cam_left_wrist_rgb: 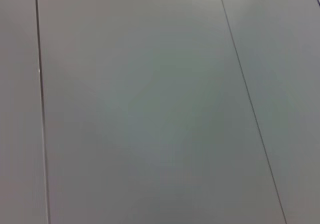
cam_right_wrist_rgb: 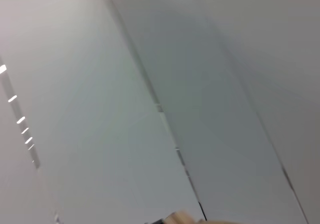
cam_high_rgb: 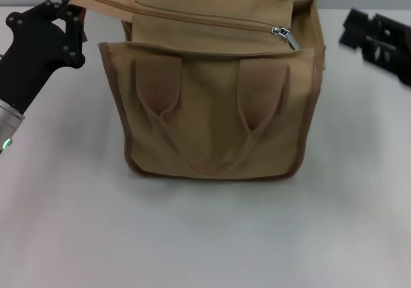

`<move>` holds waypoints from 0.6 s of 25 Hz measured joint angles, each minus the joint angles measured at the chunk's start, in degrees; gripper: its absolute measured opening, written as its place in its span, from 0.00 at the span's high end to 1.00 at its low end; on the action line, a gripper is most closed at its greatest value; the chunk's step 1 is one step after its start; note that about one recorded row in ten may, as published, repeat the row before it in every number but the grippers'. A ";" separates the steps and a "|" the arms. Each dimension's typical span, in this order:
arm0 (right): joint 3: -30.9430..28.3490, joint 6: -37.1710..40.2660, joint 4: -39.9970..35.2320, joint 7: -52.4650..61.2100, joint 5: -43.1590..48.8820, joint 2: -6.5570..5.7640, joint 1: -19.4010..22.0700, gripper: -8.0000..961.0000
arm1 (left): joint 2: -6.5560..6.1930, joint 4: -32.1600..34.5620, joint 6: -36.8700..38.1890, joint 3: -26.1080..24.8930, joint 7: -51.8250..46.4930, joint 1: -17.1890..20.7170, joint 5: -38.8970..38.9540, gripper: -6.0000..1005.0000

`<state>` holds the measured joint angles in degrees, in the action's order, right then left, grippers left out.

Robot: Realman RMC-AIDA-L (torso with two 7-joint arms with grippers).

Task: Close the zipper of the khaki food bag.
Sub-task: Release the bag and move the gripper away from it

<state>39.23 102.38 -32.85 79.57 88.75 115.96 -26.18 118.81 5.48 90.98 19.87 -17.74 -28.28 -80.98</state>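
Bench (cam_high_rgb: 205,237) bare in front; khaki food bag (cam_high_rgb: 212,118) upright. Zipper (cam_high_rgb: 205,20) looks closed (slider (cam_high_rgb: 283,34) at the right end). My left pincer (cam_high_rgb: 67,7) pinches the bag's left top corner; right pincer (cam_high_rgb: 379,38) moving fast, empty, open or shut unreadable.

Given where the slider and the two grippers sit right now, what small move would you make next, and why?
Probably bring the right gripper further away from the slider. The slider sits at the bag's right end, the right gripper is apart from it, and the left gripper is already at the bag's left top corner.
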 joint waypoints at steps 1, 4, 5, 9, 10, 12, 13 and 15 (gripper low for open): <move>0.28 2.87 0.82 -7.72 0.26 0.20 1.51 0.54 | -0.01 -0.05 -0.23 -0.07 0.11 0.08 0.00 0.92; 0.55 6.92 2.43 -18.21 1.44 0.60 3.75 0.42 | 0.00 -0.14 -0.28 -0.09 -0.05 0.40 0.00 0.92; 0.55 8.76 3.31 -23.17 3.40 0.76 4.76 0.32 | 0.00 -0.18 -0.31 -0.10 -0.16 0.71 0.00 0.92; 0.55 10.15 4.62 -27.91 8.62 0.86 5.33 0.22 | 0.02 -0.21 -0.79 -0.06 -0.18 0.99 -0.06 0.92; 0.54 10.02 5.15 -29.40 12.83 0.91 5.18 0.22 | 0.02 -0.21 -1.34 0.04 -0.19 1.07 -0.20 0.92; 0.53 9.08 5.52 -30.10 16.80 1.02 4.86 0.22 | 0.02 -0.24 -1.67 0.15 -0.19 1.14 -0.34 0.92; 0.53 9.08 5.52 -30.10 16.80 1.02 4.86 0.22 | 0.02 -0.24 -1.67 0.15 -0.19 1.14 -0.34 0.92; 0.51 6.43 6.09 -31.21 20.29 1.60 4.57 0.23 | 0.02 -0.41 -2.15 0.24 -0.20 1.35 -0.47 0.92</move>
<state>39.74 108.82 -26.75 48.36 109.05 117.56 -21.61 118.83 5.07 88.83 20.11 -17.93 -26.93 -81.45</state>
